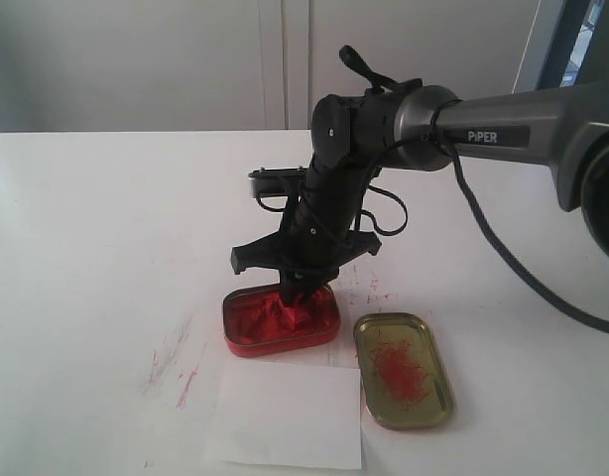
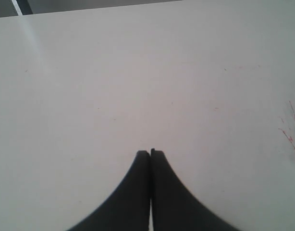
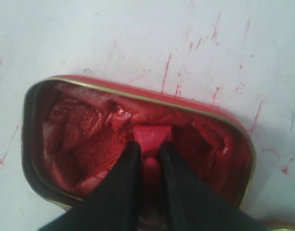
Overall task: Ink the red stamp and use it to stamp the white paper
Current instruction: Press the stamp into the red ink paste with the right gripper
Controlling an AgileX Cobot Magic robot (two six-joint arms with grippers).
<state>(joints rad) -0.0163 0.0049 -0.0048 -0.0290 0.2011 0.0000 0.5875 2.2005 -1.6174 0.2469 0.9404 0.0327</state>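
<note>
While the red stamp (image 3: 151, 136) sits face-down in the paste, your job is an even coat, not a deep dig. Your right fingers (image 3: 121, 187) are closed narrowly on its handle, one on each side, with the square base pressed into the red ink tin (image 3: 138, 95) about midway along it. The paste looks lumpy and ridged around the base, so I judge a flat, gentle press better than a hard one; a tilted stamp would likely take ink on one edge only. Lift straight up. The tin seems to stand loose on the tabletop (image 1: 106, 248), and sticky paste could drag it along. Its gold lid (image 1: 430, 395) lies open side up just beside it, and the white paper (image 1: 285, 416) lies near both on the camera's side, so the carry is short. No imprint shows on the sheet from the exterior view. Your left fingers (image 2: 133, 192) are pressed together on nothing over bare tabletop, with the tin out of their camera's view — they could steady the paper if it shifts.
</note>
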